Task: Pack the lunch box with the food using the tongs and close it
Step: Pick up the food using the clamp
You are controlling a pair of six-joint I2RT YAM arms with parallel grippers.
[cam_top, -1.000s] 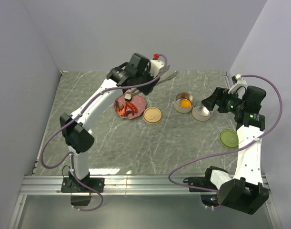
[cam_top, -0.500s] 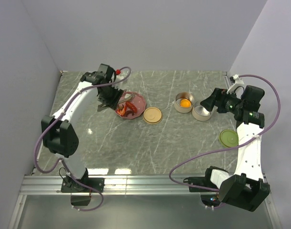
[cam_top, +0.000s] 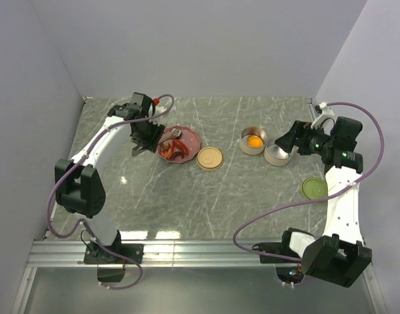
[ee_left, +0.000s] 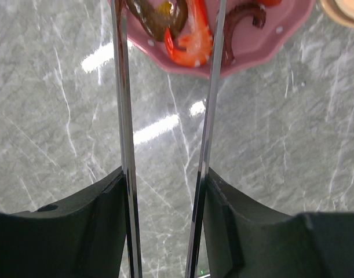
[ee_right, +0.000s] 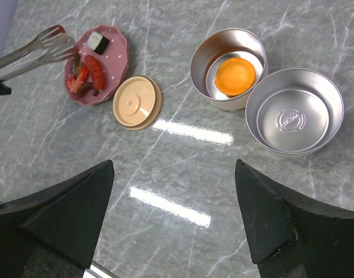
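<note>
Tongs [ee_left: 123, 116]: we find them clamped in the left gripper [ee_left: 165, 179], one thin arm against each finger. The arms stand apart and reach over the near rim of the pink plate [ee_left: 263, 46]; their tips are out of the wrist view.

Food: we list red sausages [ee_right: 90, 72] and a dark-and-pale block [ee_right: 96, 41] on the plate, and one orange round [ee_right: 235, 76] inside a tin [ee_right: 200, 63].

Second tin [ee_right: 294, 119]: touching the first, bare bottom showing.

Tan lid [ee_right: 137, 102]: just beside the plate.

Green lid [cam_top: 314, 190]: by the right arm.

Right gripper [ee_right: 174, 174]: jaws wide apart, gripping nothing, above the table [cam_top: 186, 203] near the tins.
</note>
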